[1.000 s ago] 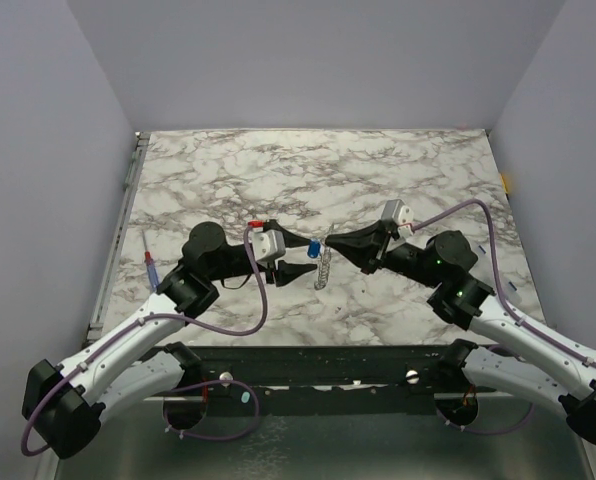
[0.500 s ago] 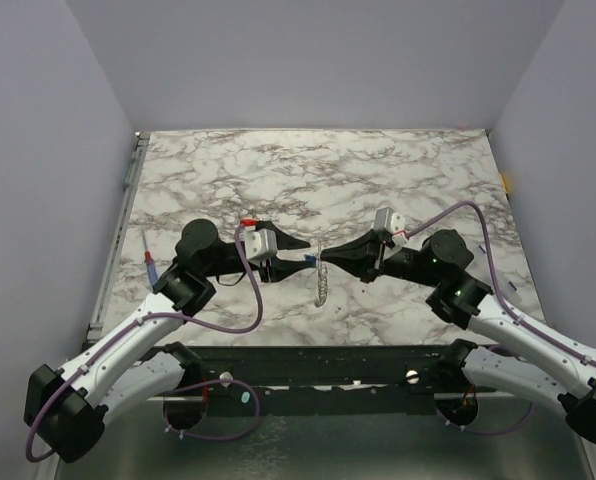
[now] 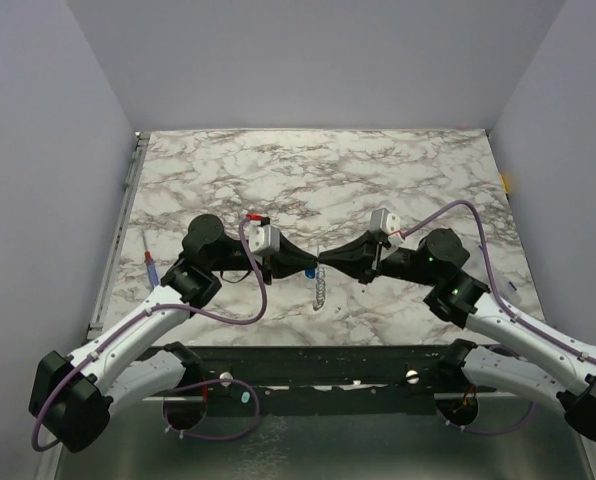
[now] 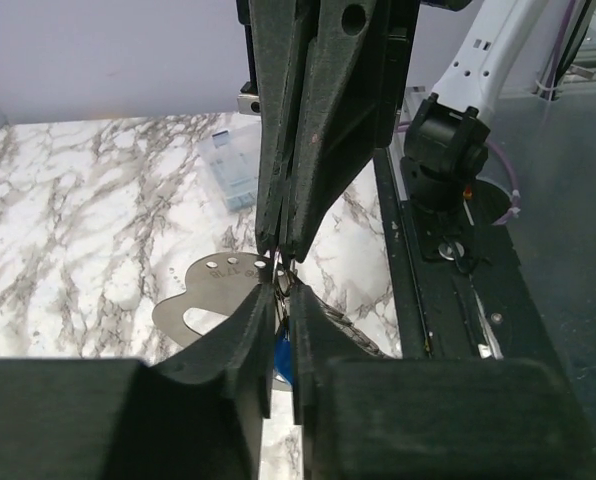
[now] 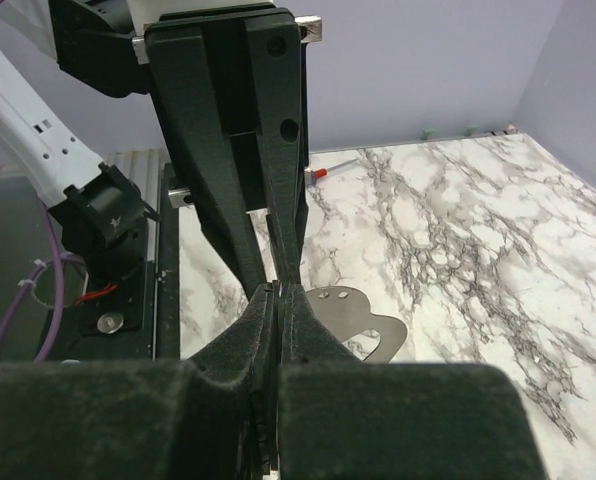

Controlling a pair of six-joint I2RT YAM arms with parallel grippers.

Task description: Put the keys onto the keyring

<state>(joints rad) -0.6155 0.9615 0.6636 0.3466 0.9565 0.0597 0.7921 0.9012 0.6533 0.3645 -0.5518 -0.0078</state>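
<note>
Bearing everything: the marble table (image 3: 228, 170), with both my arms reaching in from 6 o'clock.
Left claw (image 4: 281, 292): nearly closed, with only a thin slit left. The blue-headed key's head sits in that slit, so I judge I have it pinched.
Right claw (image 5: 275, 292): pressed fully together, tip to tip against my left claw just to the 6 o'clock side of the table's middle. What thin thing it grips, I cannot tell.
Box (image 4: 233, 170): a small clear plastic case lying toward 3 o'clock, beyond my right claw. I cannot make out its contents.
Screwdriver (image 3: 150, 265): at the 9 o'clock edge, well apart from the work.
Plate (image 4: 203, 290): a flat silvery piece with small holes, just beneath where my claws meet.
Keyring (image 3: 320, 290): its coiled wire dangles toward 6 o'clock from the meeting point, pulled out like a spring.
Keys (image 4: 284, 358): I see only the blue-headed key, no others.
Done: key and ring are brought together at my tips.
Left: I cannot confirm this key is threaded on, and any other keys still need finding.
</note>
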